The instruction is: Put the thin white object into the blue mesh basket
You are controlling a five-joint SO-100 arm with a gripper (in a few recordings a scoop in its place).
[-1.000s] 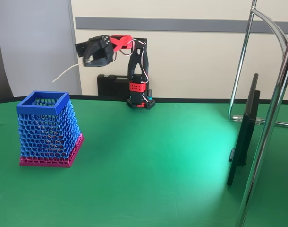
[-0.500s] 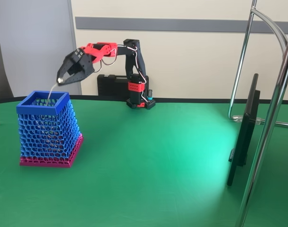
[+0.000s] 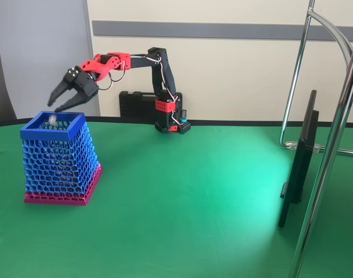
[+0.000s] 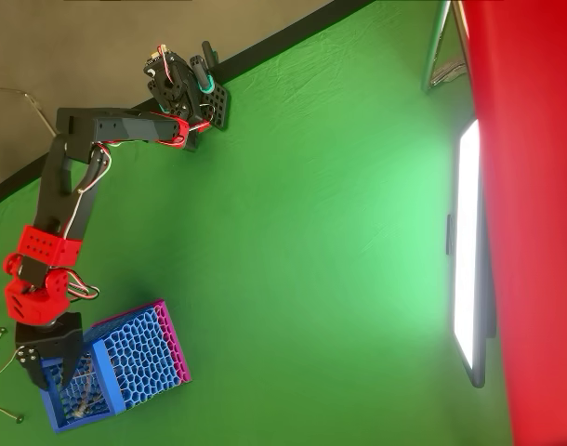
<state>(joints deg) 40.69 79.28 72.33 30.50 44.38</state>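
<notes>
In the fixed view the black two-finger gripper (image 3: pixel 56 103) on the red-and-black arm (image 3: pixel 143 61) hangs in the air just above the back left corner of the tapered square basket of blue honeycomb mesh with its solid blue rim and magenta base band (image 3: pixel 61 159), its jaws spread apart and holding nothing. The thin whitish stick (image 3: pixel 51 119) shows as a pale blur inside the basket's open mouth, just below the rim. In the overhead view the gripper (image 4: pixel 51 373) sits over the basket's opening (image 4: pixel 116 376), and a pale slender shape (image 4: pixel 81 401) is still falling just inside the basket's mouth.
</notes>
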